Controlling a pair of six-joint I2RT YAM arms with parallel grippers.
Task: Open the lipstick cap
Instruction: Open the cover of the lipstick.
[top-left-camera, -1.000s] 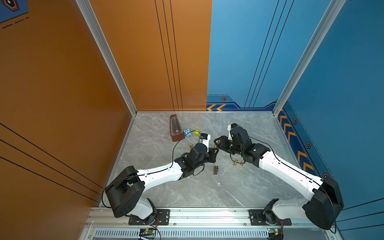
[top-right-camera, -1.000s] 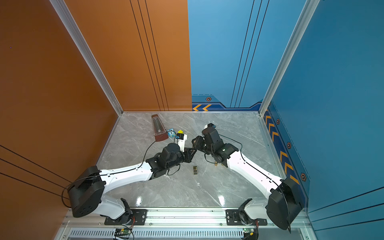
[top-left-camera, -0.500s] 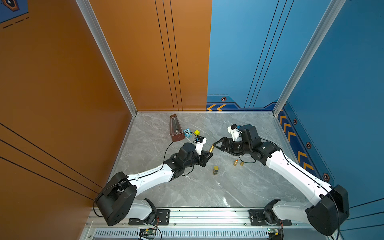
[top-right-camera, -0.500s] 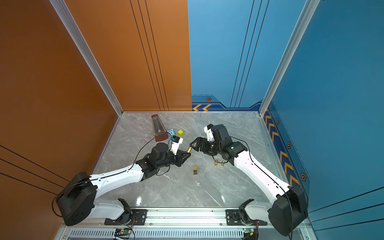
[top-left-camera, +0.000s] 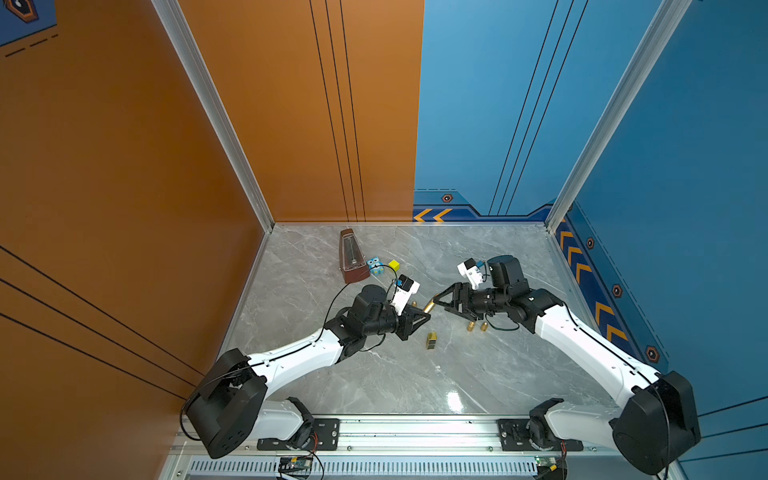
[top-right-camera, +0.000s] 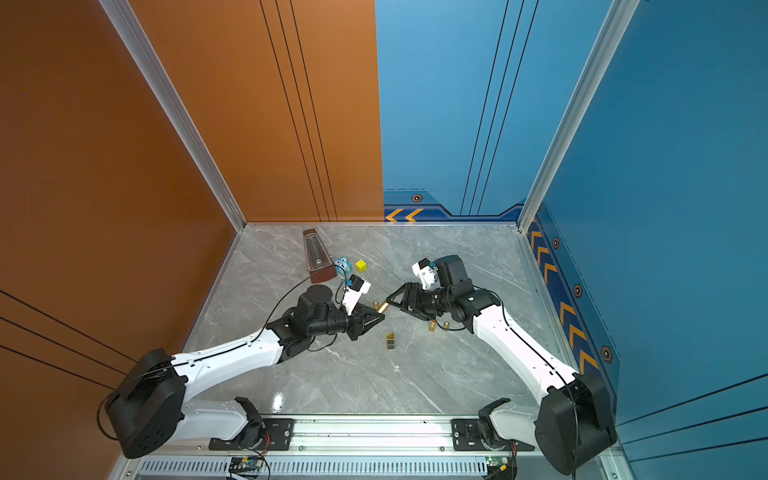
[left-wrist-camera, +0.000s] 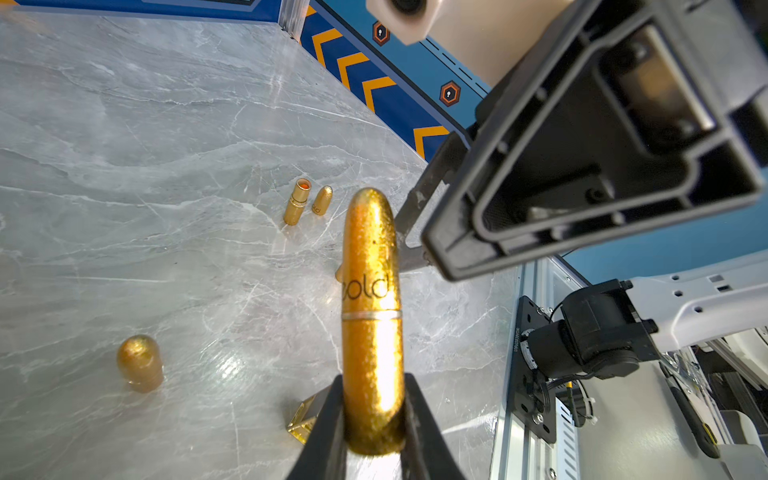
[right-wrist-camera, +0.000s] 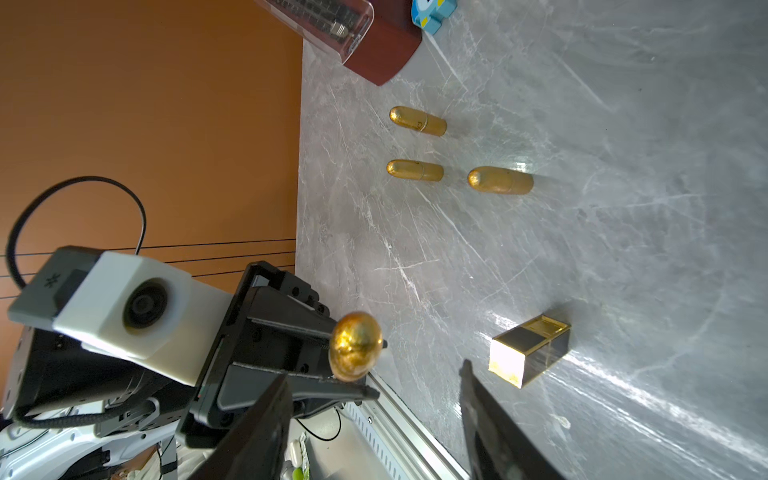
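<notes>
**Cap removal, judged to be at the approach stage.** The left tool (left-wrist-camera: 372, 415) pinches the base of the glittering gold bullet-shaped lipstick (left-wrist-camera: 371, 345). It holds the lipstick in the air above the middle of the grey marble tabletop (top-left-camera: 374, 386), with the rounded gold cap (left-wrist-camera: 369, 241) pointing at the right tool (right-wrist-camera: 374, 371). The right tool's jaws stand spread and grip nothing. In the left wrist view one finger (left-wrist-camera: 417, 208) lies just beside the cap; whether it touches cannot be told. To do the step well, the right tool should centre the cap between its fingers and close beyond the seam ring (left-wrist-camera: 371, 316). It should then draw straight along the lipstick's axis against a firm left pinch. A skewed pull would probably bind the cap or slip on the smooth shell.
</notes>
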